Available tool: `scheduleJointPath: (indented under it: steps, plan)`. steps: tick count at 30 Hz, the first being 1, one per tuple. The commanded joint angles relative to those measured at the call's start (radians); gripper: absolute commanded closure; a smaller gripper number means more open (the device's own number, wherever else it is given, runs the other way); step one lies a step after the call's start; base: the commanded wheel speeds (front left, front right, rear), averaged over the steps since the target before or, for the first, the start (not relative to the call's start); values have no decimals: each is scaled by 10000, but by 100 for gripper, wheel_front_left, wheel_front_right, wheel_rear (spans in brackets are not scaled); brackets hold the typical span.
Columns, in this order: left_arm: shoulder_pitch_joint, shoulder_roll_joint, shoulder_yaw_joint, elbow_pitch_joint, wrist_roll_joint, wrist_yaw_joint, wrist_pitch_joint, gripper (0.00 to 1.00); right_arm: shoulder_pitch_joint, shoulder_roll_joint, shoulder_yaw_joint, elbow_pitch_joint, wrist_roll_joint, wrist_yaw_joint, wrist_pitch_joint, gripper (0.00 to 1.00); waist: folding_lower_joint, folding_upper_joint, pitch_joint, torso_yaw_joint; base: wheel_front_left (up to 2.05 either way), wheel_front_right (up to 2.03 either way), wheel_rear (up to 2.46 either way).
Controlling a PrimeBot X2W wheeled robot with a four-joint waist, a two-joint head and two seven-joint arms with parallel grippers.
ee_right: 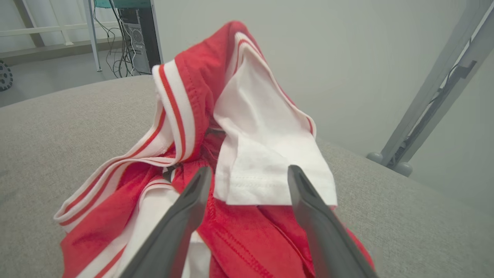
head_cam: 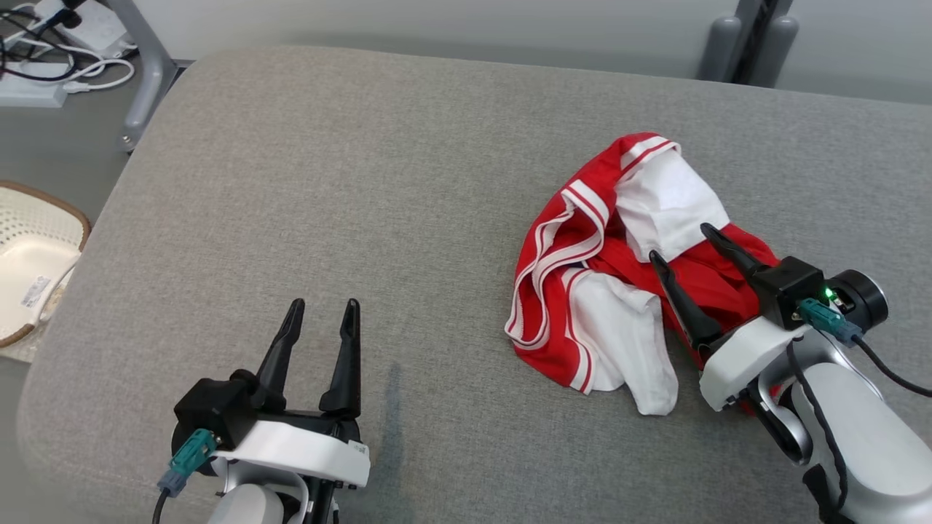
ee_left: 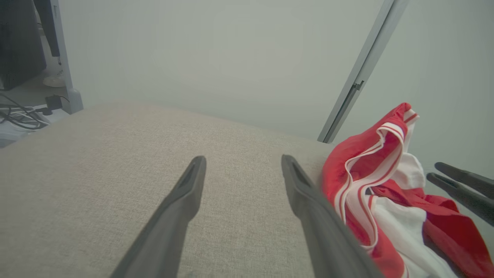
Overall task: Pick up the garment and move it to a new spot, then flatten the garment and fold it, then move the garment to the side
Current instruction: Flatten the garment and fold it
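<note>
The garment (head_cam: pixel 604 269) is a red and white piece with striped trim, lying crumpled on the right half of the grey cushioned surface (head_cam: pixel 349 182). My right gripper (head_cam: pixel 681 244) hovers open over its near right part, fingers straddling the red cloth and the edge of a white flap (ee_right: pixel 266 154). Nothing is pinched between them. My left gripper (head_cam: pixel 322 304) stands open at the lower left over bare fabric, well apart from the garment (ee_left: pixel 386 185), which lies just to the right of its right finger in the left wrist view.
A woven basket (head_cam: pixel 33 262) sits on the floor past the surface's left edge. Cables and a power strip (head_cam: pixel 44 65) lie at the far left, beside a grey frame leg (head_cam: pixel 149 80). Another frame post (head_cam: pixel 750 36) stands behind the far right edge.
</note>
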Motion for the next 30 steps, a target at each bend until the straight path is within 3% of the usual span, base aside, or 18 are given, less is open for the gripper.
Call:
scheduleJointPath:
  steps: [1, 6, 7, 8, 9, 14, 19, 24, 30]
  plan:
    - [-162, 35, -9, -27, -39, 83, -37, 0, -119, -84, 27, 141, 80, -4, 17, 0, 0, 0, 103, 194, 0, 0, 0]
    - [-176, 36, -200, -85, -174, 183, -37, 0, -603, -182, 278, 998, 302, -4, 26, 0, 0, 0, 214, 526, 0, 0, 0]
    - [-171, 36, -224, -95, -187, 199, -37, 0, -688, -202, 315, 1131, 314, -4, 18, 51, 0, 0, 228, 573, 0, 0, 0]
    - [-173, 33, -255, -98, -206, 221, -37, 0, -795, -241, 320, 1259, 352, -4, -16, 83, 0, 0, 238, 630, 0, 0, 0]
    - [-171, 33, -286, -99, -227, 244, -37, 0, -900, -266, 312, 1341, 403, -6, -58, 100, 0, 0, 235, 681, 0, 0, 0]
    - [-111, 32, -397, -116, -349, 302, -38, 0, -1548, -569, 260, 1307, 468, -4, -199, 100, 0, 0, 180, 903, 0, 0, 0]
    - [-29, 37, -618, -154, -541, 355, -38, 0, -2756, -1117, 497, 1054, 526, -4, 317, 100, 0, 0, 147, 1187, 0, 0, 0]
    - [-97, 35, -895, -215, -797, 396, -38, 0, -4498, -1613, 1461, 1007, 740, -6, 1182, 100, 0, 0, 342, 1603, 0, 0, 0]
    - [-283, 37, -1307, -367, -1180, 520, -38, 0, -6669, -1911, 2809, 2023, 1149, -6, 1891, 100, 0, 0, 758, 2263, 0, 0, 0]
